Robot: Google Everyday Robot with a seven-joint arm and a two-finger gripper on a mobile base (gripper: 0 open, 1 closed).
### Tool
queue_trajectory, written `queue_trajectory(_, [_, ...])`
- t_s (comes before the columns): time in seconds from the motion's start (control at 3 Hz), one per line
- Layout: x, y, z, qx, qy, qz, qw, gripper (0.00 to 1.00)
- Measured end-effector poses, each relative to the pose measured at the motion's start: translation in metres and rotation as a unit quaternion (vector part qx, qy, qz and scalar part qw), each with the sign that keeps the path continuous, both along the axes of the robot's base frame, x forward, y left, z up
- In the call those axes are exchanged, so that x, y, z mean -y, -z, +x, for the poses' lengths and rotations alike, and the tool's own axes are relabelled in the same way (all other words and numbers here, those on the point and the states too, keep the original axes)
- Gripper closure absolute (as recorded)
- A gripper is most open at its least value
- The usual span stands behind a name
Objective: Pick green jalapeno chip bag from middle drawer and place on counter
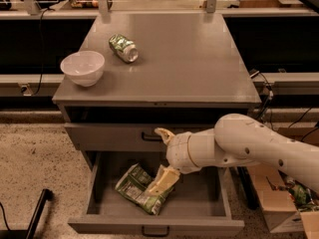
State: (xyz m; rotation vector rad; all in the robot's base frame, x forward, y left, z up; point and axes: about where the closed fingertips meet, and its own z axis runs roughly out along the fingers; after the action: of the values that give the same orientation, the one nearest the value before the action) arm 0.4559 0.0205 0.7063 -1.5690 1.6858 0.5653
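My white arm (pixel 264 146) reaches in from the right edge of the view, held low, with its thick wrist (pixel 192 153) turned downward. The cream gripper (pixel 160 181) hangs just below the wrist, angled down-left at lower centre.

No text can be read; print on the chip bag (pixel 131 184) and can (pixel 123 48) is illegible. The gripper (pixel 160 182) is over the chip bag in the open middle drawer (pixel 99 226).
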Motion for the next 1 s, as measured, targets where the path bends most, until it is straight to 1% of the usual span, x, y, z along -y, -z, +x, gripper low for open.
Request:
queue_trajectory(0.33, [0.0, 0.0, 0.0, 0.0, 0.0, 0.0, 1.0, 0.0])
queue_trajectory(0.67, [0.005, 0.029, -0.015, -0.038, 0.023, 0.007, 0.999, 0.0])
queue_trajectory(1.0, [0.02, 0.064, -0.036, -0.069, 0.053, -0.005, 0.9962, 0.12])
